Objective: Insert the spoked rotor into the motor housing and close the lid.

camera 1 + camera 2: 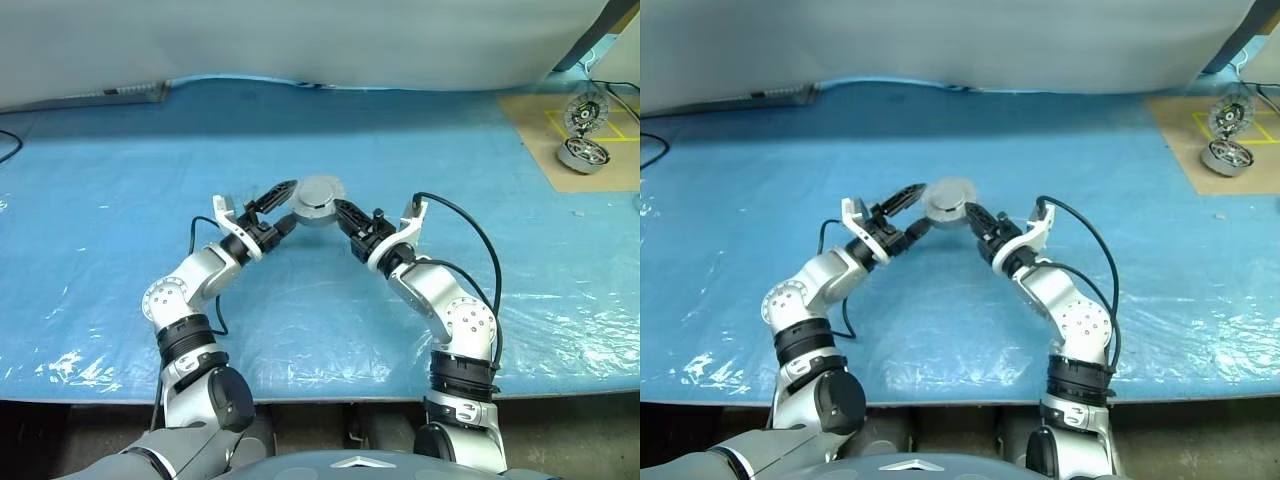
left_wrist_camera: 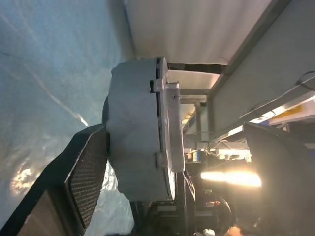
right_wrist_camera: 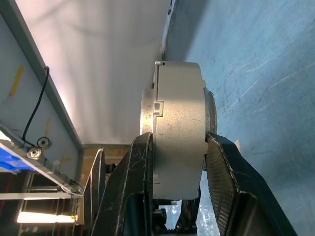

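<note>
Right gripper (image 1: pixel 345 212) clamps the closed motor housing (image 1: pixel 317 199) above the blue table (image 1: pixel 120 200); left gripper (image 1: pixel 284 206), jaws apart, flanks it. Lid (image 2: pixel 173 132) looks shut; handing over to the left gripper seems next.

Bright, even overhead light; glare on the blue plastic sheet (image 1: pixel 80 365), wrist views backlit.

A blue sheet (image 1: pixel 120 230) is covering the table, wrinkling glossily along its near edge. A white wall (image 1: pixel 300 40) is running behind the far edge. A brown board (image 1: pixel 530 130) is lying at the far right corner.
</note>
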